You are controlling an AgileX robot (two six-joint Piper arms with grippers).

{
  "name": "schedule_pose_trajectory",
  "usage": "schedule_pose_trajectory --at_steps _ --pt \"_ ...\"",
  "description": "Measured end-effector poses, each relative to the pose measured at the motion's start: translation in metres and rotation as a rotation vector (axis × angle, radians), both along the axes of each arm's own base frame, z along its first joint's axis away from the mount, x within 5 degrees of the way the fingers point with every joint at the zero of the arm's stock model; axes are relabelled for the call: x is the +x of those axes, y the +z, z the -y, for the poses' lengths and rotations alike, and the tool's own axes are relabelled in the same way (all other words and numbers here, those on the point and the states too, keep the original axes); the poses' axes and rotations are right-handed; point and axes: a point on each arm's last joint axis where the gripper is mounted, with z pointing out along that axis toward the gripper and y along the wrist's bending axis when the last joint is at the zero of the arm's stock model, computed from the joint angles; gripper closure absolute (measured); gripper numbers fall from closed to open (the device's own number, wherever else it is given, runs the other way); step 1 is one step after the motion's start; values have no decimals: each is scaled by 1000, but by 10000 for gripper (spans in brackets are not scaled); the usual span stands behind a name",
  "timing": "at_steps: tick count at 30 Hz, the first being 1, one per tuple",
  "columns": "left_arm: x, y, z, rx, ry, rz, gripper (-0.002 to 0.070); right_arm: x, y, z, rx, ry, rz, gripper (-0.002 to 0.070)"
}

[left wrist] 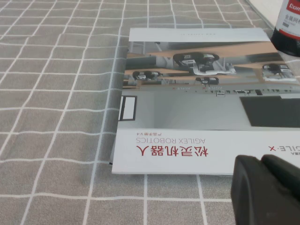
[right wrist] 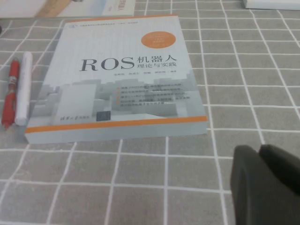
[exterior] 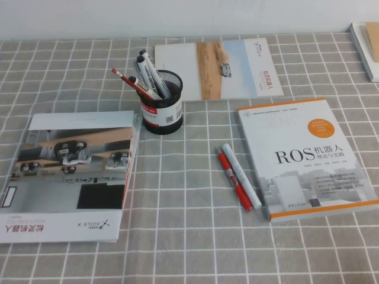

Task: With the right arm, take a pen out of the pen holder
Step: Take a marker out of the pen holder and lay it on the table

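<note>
checked worktop [exterior: 189, 248] carries an agilex brochure [exterior: 71, 177] at left and a ros book [exterior: 308, 160] at right. the mesh pen holder [exterior: 161, 109] stands upright between them, farther back, with pens [exterior: 148, 74] leaning inside. left pincer [left wrist: 262, 164] hangs by the brochure's near edge and right pincer [right wrist: 260, 161] near the book, both pressed together.

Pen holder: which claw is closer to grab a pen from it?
Probably left: the left claw hovers by the brochure, pen holder in its view. The right claw hovers near the ROS book.
</note>
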Motion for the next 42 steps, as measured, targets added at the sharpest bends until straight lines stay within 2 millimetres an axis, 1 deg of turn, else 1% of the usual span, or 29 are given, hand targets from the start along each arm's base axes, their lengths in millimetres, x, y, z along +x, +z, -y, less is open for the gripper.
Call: schedule_pose_trajectory --at_steps 5,8,16,22,29,34,37,39,42 --pt "0 0 0 0 0 0 680 0 1 -3 78 5 -4 688" --pt "0 0 0 0 0 0 680 0 3 -4 154 6 9 688" --pt "0 0 0 0 0 0 680 3 20 -5 560 -49 140 689" --pt "0 0 0 0 0 0 680 3 24 -5 736 -70 155 688" --pt "0 0 0 0 0 0 680 3 25 -5 766 -73 156 689" --pt "0 0 0 0 0 0 680 3 25 -5 713 -63 163 689" --pt "0 0 0 0 0 0 680 3 24 -7 694 -38 138 688" --pt "0 0 0 0 0 0 680 1 27 -10 690 -10 124 689" --pt "0 0 0 0 0 0 680 1 41 -15 666 40 74 689"
